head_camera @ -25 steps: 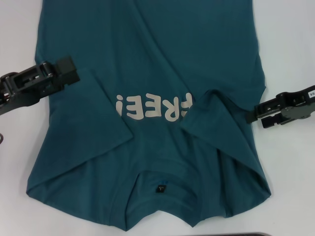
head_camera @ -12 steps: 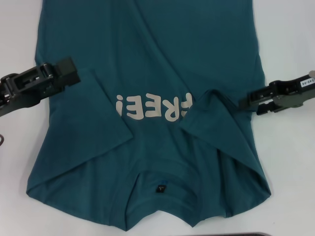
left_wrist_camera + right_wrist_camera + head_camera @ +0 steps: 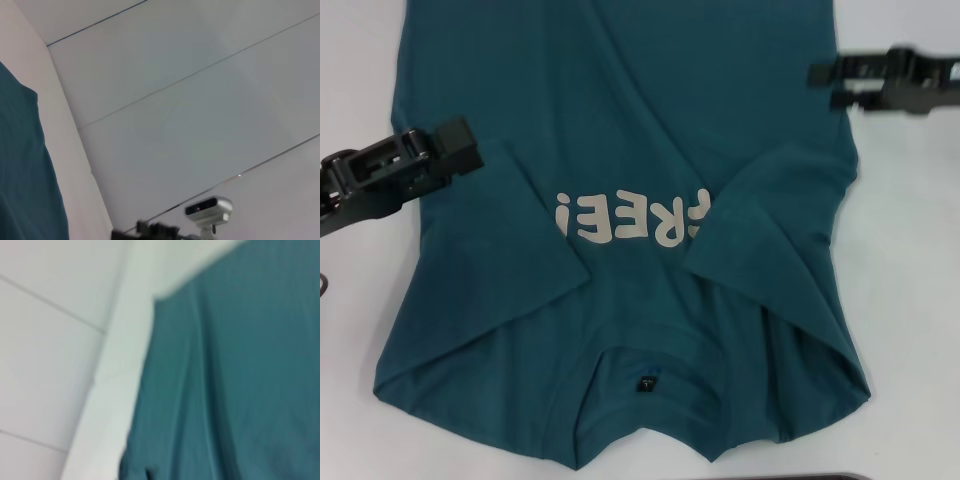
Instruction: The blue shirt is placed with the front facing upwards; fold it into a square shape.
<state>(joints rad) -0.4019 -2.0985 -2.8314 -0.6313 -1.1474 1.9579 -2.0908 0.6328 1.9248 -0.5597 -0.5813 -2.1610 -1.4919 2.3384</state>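
The blue shirt (image 3: 640,120) lies flat on the white table, front up, with its collar and small neck label (image 3: 647,384) toward me. Cream lettering (image 3: 620,218) crosses the chest. Both sleeves are folded inward over the chest, the right one covering one end of the lettering. My left gripper (image 3: 455,147) hovers at the shirt's left edge, over the folded left sleeve. Over the far right edge of the shirt, beyond the folded right sleeve, my right gripper (image 3: 820,86) is open and holds nothing. The right wrist view shows the shirt (image 3: 235,370) close up.
White table (image 3: 910,330) surrounds the shirt on both sides. A dark object (image 3: 820,477) peeks in at the near edge. The left wrist view shows a shirt edge (image 3: 20,165), pale wall panels and a small camera on a stand (image 3: 209,210).
My right gripper has moved from beside the folded right sleeve toward the far end of the shirt's right edge. The left gripper has stayed put, but the folded right sleeve has shifted.
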